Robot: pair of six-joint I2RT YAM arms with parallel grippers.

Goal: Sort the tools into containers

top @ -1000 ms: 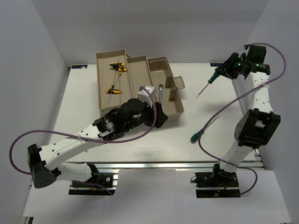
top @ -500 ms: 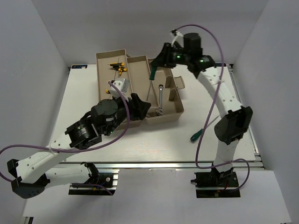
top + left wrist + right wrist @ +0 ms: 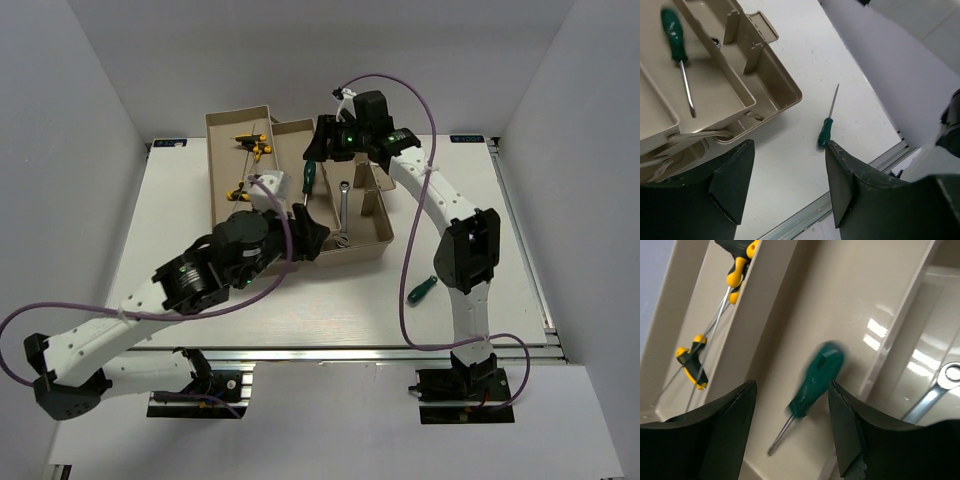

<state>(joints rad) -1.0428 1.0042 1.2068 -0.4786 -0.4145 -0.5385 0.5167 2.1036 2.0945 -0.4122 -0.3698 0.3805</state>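
My right gripper (image 3: 790, 450) hangs with its jaws wide apart and empty over the middle tray (image 3: 290, 135), near the tabletop's far edge. A green-handled screwdriver (image 3: 816, 375) shows blurred in that tray, clear of my fingers. My left gripper (image 3: 787, 165) gapes empty above the toolbox base's (image 3: 375, 235) near edge. The second screwdriver (image 3: 825, 134) lies on the tabletop toward the near right.

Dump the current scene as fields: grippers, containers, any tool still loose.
left gripper: open, empty
right gripper: open, above middle tray
middle tray: green screwdriver
left tray: hex keys
toolbox base: wrench
table: second screwdriver, unsorted
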